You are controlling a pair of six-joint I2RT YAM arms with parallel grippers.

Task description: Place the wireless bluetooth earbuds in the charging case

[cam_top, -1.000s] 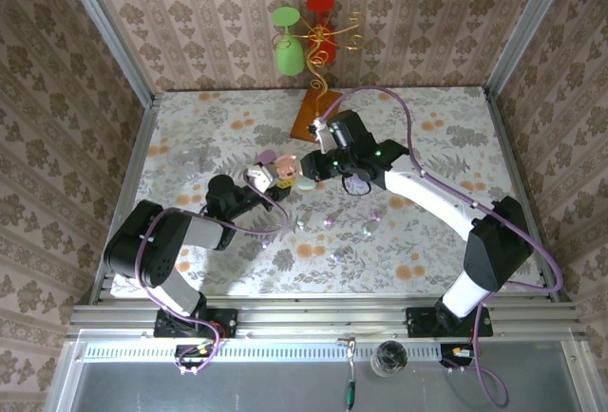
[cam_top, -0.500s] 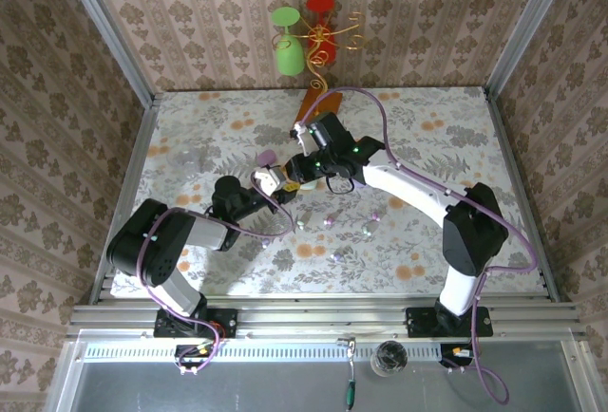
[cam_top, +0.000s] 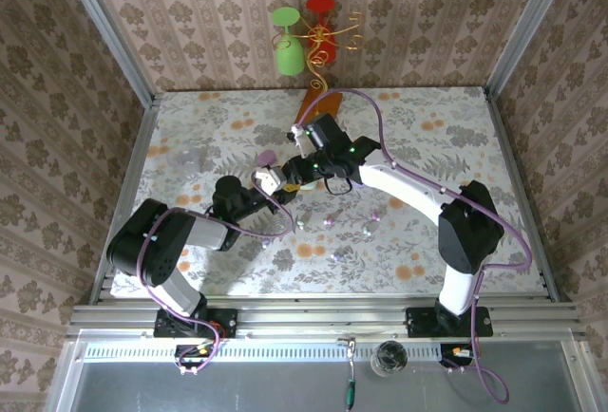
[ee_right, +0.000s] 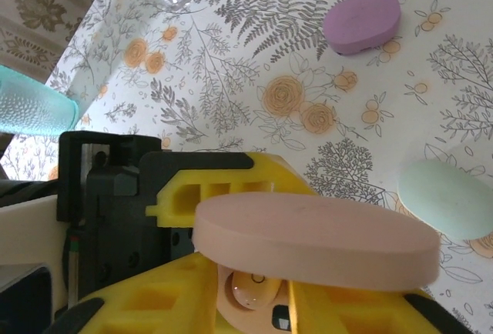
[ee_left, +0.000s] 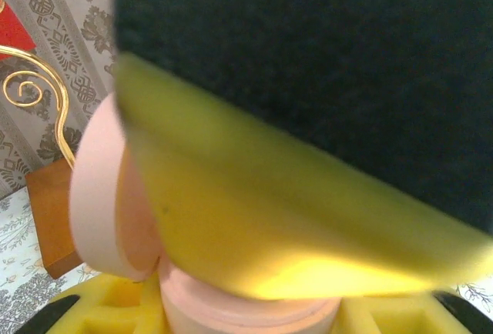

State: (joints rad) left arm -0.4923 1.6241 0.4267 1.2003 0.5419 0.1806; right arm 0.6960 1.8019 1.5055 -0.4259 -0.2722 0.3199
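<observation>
The left end effector (cam_top: 270, 180) is clenched on the pink charging case (ee_right: 316, 242), its yellow fingers (ee_right: 219, 184) pressing the base from either side above the middle of the flowered counter (cam_top: 427, 118). The case's lid stands open. In the right wrist view the lid lies across the front and covers most of the base, so just one glossy pinkish earbud (ee_right: 248, 292) peeps out below it, seated in the base; whether a second sits beside it is hidden. The right end effector (cam_top: 296, 171) hangs just at 2 o'clock of the case, almost touching it. From above its fingertips merge with the case, and in the left wrist view it is a big yellow and black blur across the picture, so I cannot tell whether it carries anything, though it is partly open and opening. A purple case (ee_right: 362, 21) lies shut at 11 o'clock of the left end effector, and a mint case (ee_right: 449, 199) lies near it, cut off at the picture's edge. Several loose earbuds (cam_top: 329, 221) are scattered at 5 o'clock of the pink case, too small to tell their colours. A blurred teal shape (ee_right: 31, 111) at the left edge cannot be made out.
</observation>
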